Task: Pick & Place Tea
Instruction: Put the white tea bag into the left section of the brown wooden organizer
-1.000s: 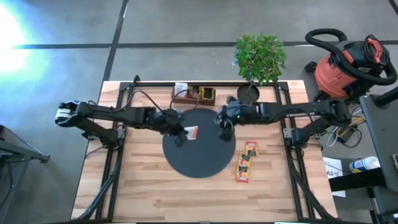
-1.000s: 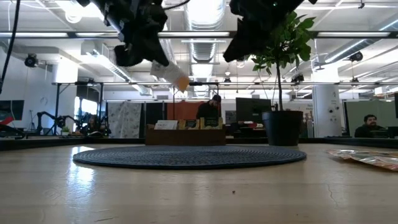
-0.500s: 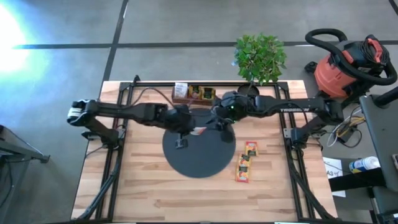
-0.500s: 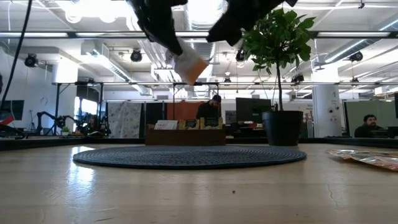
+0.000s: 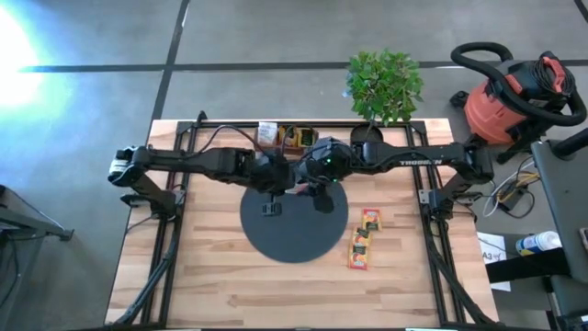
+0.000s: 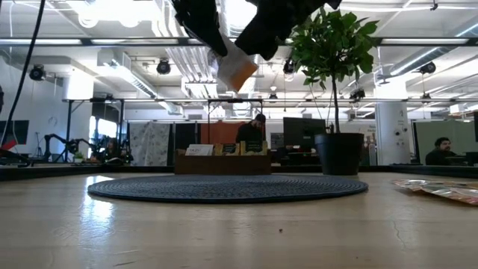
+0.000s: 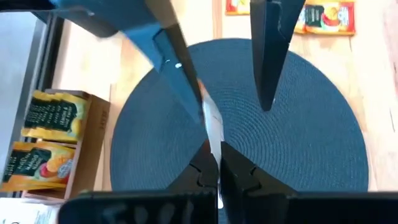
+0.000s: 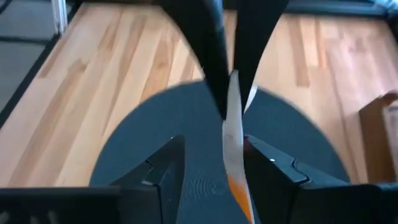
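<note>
Fingers (image 7: 208, 168) of the left gripper (image 5: 292, 190) pinch a white-orange tea sachet (image 6: 234, 69) above the black mat (image 5: 292, 239), between the right gripper's (image 8: 211, 163) spread fingers.

Bright, even overhead lighting, strong glare on the floor (image 5: 23, 46) far beyond the left gripper (image 5: 274, 184), ceiling lights (image 6: 112, 9) blown out, wrist views blurred close up

My two slim black jointed arms carry thin black cables, white lettering on the right arm (image 5: 418, 159), and tapered dark fingers (image 8: 163, 167).
</note>
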`<state>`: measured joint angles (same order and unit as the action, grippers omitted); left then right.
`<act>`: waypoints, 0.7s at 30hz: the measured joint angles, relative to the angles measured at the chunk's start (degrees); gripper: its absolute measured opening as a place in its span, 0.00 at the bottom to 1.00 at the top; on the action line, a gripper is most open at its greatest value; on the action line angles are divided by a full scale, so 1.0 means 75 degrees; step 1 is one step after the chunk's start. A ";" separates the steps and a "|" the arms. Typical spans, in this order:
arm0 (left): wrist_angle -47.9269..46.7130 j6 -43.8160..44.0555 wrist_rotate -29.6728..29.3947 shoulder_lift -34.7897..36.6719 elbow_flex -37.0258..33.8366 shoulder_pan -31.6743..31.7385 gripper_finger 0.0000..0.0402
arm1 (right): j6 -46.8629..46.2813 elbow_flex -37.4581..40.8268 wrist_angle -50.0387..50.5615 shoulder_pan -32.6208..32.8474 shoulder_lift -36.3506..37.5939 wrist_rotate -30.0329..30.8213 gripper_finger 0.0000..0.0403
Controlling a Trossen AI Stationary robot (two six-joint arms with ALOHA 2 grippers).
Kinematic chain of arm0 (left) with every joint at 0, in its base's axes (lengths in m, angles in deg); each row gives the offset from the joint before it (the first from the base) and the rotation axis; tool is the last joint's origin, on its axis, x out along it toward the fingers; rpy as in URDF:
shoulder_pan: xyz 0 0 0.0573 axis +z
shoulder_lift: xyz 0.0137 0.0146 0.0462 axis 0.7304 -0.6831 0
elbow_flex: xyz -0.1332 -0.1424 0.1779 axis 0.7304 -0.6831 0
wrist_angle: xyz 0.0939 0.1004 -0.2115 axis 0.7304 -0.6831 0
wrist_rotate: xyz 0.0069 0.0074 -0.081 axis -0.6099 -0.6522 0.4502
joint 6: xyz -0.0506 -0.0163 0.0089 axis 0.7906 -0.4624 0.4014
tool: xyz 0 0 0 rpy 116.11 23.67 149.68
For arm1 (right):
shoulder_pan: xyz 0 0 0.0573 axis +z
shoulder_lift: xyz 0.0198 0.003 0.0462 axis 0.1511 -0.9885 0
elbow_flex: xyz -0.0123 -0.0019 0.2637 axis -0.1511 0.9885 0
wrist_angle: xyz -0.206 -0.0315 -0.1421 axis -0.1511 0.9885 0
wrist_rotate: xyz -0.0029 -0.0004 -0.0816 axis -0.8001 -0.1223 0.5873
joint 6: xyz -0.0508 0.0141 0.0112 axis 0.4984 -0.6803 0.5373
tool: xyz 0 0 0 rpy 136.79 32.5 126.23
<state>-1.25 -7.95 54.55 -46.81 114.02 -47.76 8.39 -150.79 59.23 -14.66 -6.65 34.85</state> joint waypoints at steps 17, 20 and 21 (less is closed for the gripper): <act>0.0422 -0.0080 0.0038 0.0058 -0.0052 -0.0160 0.00 | -0.0050 0.0038 -0.0264 0.0011 -0.0207 0.0010 0.15; 0.0324 0.0331 0.0033 0.0065 -0.0061 -0.0163 0.02 | -0.0092 0.0038 -0.0282 0.0011 -0.0203 0.0006 0.06; 0.0274 0.0472 0.0033 0.0068 -0.0061 -0.0163 0.03 | -0.0108 0.0038 -0.0281 0.0011 -0.0196 0.0007 0.04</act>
<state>0.81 -4.41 54.80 -46.30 113.56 -48.98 7.58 -150.51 57.13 -14.58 -8.11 34.91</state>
